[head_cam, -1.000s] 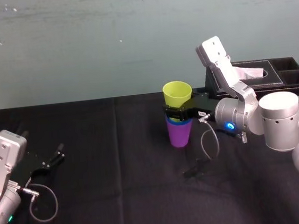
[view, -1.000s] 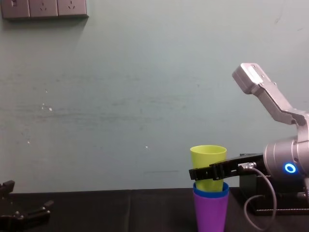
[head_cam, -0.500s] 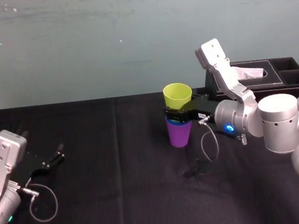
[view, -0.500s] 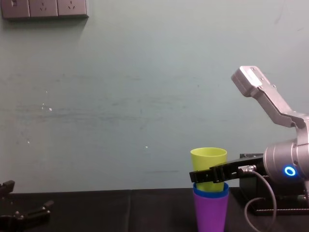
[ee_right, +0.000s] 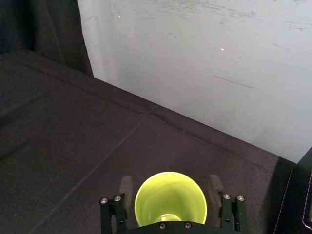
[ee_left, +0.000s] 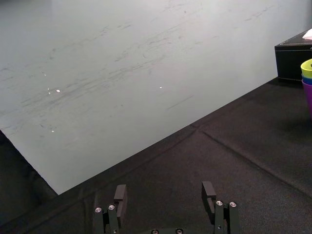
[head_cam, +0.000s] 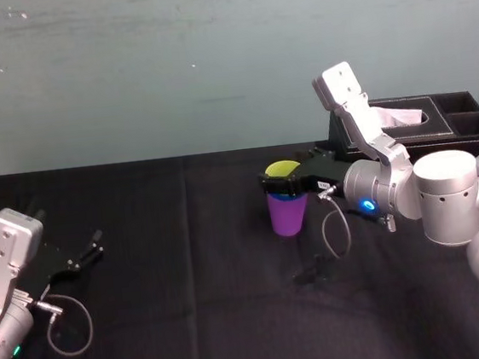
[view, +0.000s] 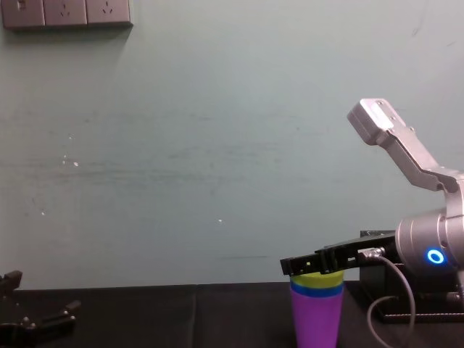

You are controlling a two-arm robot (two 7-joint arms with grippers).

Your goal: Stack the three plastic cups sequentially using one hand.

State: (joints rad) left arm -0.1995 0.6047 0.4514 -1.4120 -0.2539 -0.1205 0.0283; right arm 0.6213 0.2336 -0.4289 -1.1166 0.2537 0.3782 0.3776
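Jaws of right gripper [ee_right: 170,187] flank yellow-green cup [ee_right: 170,202] nested inside blue cup [view: 317,289].

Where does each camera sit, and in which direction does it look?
Head view: high, facing forward and down at the table; both arms show, left gripper parked at left, right gripper at the purple cup.
Chest view: lower, facing across the table to the wall; right gripper from the side.
Left wrist view: on the left arm, facing across the table to the wall; its open fingers show.
Right wrist view: on the right arm, facing into the yellow-green cup between its fingers.
Head and chest views share the right gripper and purple cup.
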